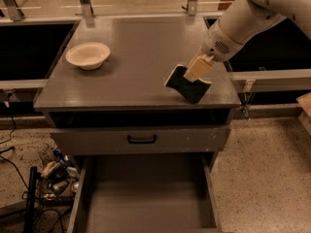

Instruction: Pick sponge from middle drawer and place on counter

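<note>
The sponge (187,85) shows its dark green face with a yellow edge. It hangs tilted over the right front part of the grey counter (141,42), with its lower corner at or just above the surface. My gripper (198,69) reaches in from the upper right on the white arm. Its beige fingers are shut on the sponge's top edge. The middle drawer (146,193) is pulled out at the bottom of the view, and its flat grey floor is bare.
A cream bowl (88,55) stands on the counter's left side. A shut drawer front with a black handle (141,139) sits below the counter edge. Cables and clutter (53,174) lie on the speckled floor at the left. Metal rails run behind the counter.
</note>
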Motion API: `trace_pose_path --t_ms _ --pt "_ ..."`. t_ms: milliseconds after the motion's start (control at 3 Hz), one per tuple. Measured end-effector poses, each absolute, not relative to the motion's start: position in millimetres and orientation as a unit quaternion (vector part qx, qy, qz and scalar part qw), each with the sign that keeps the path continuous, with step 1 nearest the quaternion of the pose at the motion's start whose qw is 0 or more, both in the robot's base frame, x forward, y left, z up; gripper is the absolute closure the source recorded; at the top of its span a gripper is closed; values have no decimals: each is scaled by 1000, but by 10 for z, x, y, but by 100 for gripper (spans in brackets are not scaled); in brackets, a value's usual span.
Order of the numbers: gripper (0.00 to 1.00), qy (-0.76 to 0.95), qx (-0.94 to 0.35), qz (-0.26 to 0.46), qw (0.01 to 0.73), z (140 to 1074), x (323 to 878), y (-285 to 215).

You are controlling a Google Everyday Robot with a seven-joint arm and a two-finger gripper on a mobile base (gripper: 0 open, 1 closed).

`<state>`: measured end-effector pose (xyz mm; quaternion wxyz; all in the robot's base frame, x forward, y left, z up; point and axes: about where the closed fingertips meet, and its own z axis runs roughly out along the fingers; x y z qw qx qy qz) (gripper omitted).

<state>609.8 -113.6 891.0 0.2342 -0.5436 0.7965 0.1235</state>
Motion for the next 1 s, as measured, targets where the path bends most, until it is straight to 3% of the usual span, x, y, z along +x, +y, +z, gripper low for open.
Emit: trace_pose_path --t_ms 1000 --pt "100 785 -552 164 229 8863 6190 -1067"
